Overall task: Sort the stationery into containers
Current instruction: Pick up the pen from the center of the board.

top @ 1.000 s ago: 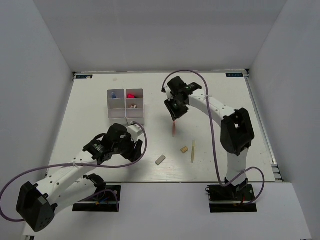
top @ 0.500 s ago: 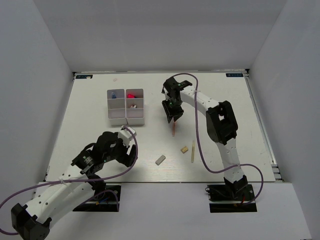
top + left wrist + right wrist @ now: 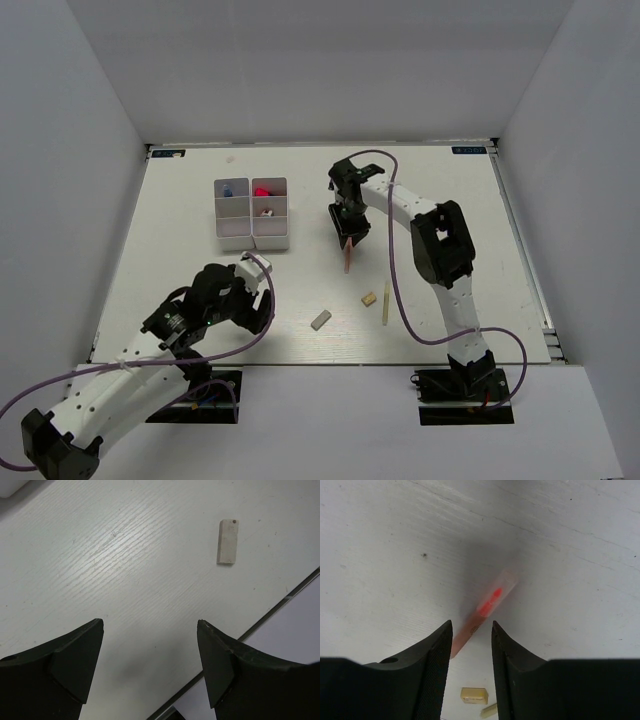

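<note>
On the white tabletop (image 3: 180, 250), the right gripper (image 3: 472, 622) hovers low near the middle, a little toward the far edge, directly over an orange-red pen (image 3: 487, 605) that lies flat on the surface. Its fingers are parted only narrowly and straddle the pen's far end. A sliver of table shows on each side of the barrel, so the fingers are not clamped on it. The pen's clear cap points toward the far edge. The left gripper (image 3: 150, 622) is spread wide and holds nothing. It hangs over bare wood near the near edge, left of centre, with a small white eraser (image 3: 228, 542) lying ahead of its right finger, close to that edge. To the right of this eraser along the near edge lies a tan eraser (image 3: 369, 299), and just beside that a wooden pencil (image 3: 386, 301) lies pointing from near to far. Toward the far-left corner, two white trays, the left tray (image 3: 218, 215) and the right tray (image 3: 286, 215), stand touching side by side. A blue item (image 3: 229, 187) sits in the left tray's far compartment and a red item (image 3: 262, 190) in the right tray's far compartment. The right tray's middle compartment holds something too small to make out.
</note>
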